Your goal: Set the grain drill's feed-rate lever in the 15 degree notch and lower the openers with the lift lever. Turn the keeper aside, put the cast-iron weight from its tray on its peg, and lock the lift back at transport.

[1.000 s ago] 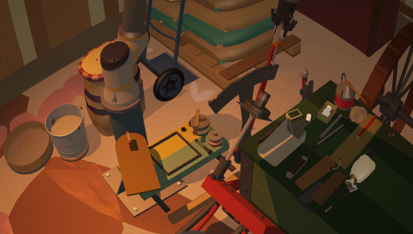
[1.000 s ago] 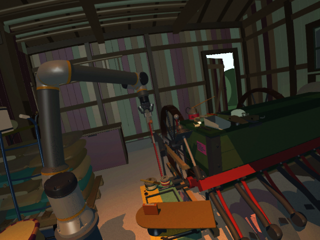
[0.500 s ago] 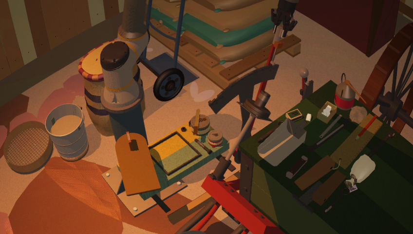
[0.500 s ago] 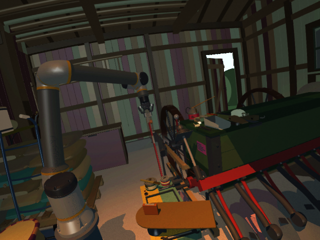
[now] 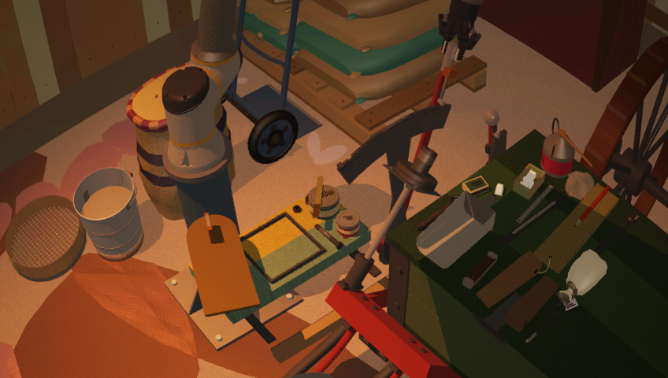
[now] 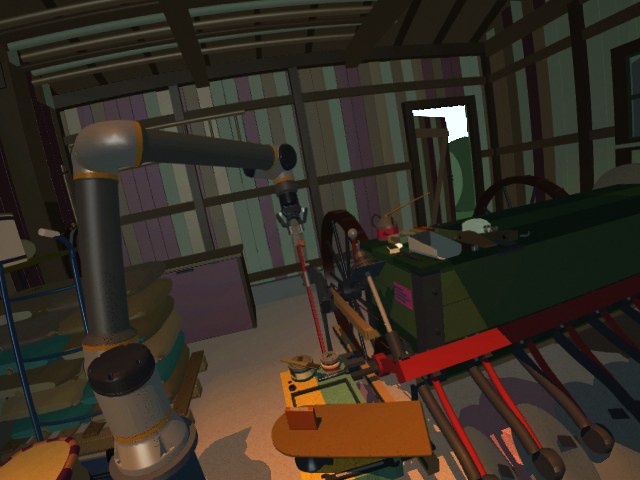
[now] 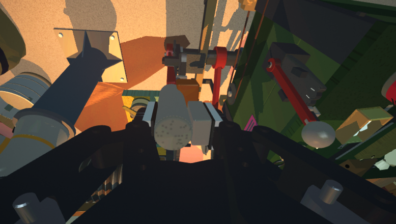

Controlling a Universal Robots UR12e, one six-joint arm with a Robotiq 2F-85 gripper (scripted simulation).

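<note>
The lower part of the long red lift lever [image 5: 433,100] runs down past the dark notched quadrant [image 5: 396,140] beside the green seed box. Its pale grip [image 7: 172,118] and squeeze latch sit at the top. A cast-iron weight [image 5: 412,172] sits on the slanted peg rod next to the quadrant. Two other weights [image 5: 323,199] [image 5: 348,224] rest at the far edge of the tray [image 5: 286,243] on the floor. The short feed-rate lever with a round grey knob [image 5: 491,117] stands at the box's corner. My gripper [image 5: 455,40] is closed on the lift lever's grip.
The green seed box [image 5: 539,243] carries a scoop, an oil can [image 5: 558,154] and small tools. An orange board [image 5: 220,264] overhangs the tray. A hand truck [image 5: 269,107], stacked sacks on a pallet, a barrel, a bucket [image 5: 110,211] and a sieve stand around my base.
</note>
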